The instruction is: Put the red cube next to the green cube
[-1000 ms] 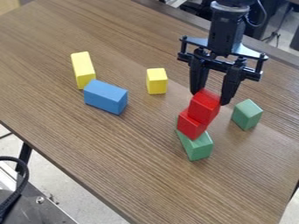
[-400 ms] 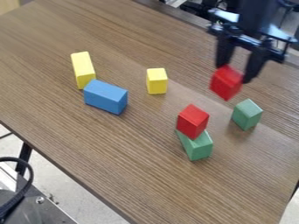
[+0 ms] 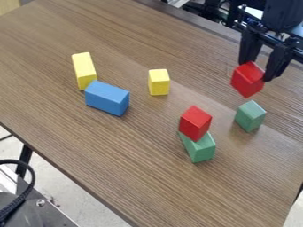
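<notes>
At the upper right, my gripper (image 3: 257,73) is shut on a red cube (image 3: 247,79), which hangs tilted between its fingers. Just below it in the view, the green cube (image 3: 250,115) stands by itself on the table, with a small gap between the two. Nearer the middle, a second red block (image 3: 195,123) rests on top of a longer green block (image 3: 199,148), covering part of it.
On the wooden table (image 3: 118,155), a blue block (image 3: 107,98) lies left of centre beside a long yellow block (image 3: 84,71). A small yellow block (image 3: 158,82) stands between these and the red ones. The table's far edge runs behind the gripper.
My gripper has moved right with its red cube, away from above the stacked red and green blocks to behind the lone green cube. The blocks on the table have kept their places.
</notes>
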`<state>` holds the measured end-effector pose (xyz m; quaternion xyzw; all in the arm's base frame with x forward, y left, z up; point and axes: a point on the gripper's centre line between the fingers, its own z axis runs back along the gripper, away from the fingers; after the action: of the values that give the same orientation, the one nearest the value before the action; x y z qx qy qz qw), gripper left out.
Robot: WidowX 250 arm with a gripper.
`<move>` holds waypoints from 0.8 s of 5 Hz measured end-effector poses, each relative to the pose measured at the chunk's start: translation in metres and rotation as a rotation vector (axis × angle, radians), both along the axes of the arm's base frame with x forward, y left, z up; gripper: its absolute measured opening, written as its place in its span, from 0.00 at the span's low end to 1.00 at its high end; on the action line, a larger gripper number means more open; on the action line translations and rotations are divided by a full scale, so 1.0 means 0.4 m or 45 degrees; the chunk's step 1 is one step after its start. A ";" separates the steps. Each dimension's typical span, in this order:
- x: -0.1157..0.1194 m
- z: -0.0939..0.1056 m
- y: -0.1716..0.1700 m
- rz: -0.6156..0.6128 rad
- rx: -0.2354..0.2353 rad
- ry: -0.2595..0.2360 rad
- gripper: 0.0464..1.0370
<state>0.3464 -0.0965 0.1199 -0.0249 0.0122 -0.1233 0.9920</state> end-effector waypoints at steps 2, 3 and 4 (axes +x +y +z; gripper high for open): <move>0.055 -0.043 0.052 -0.021 -0.063 -0.012 0.49; 0.081 -0.075 0.035 -0.099 -0.079 0.010 0.49; 0.097 -0.088 0.033 -0.104 -0.077 0.017 0.49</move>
<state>0.3853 -0.0833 0.0847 -0.0550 0.0163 -0.1639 0.9848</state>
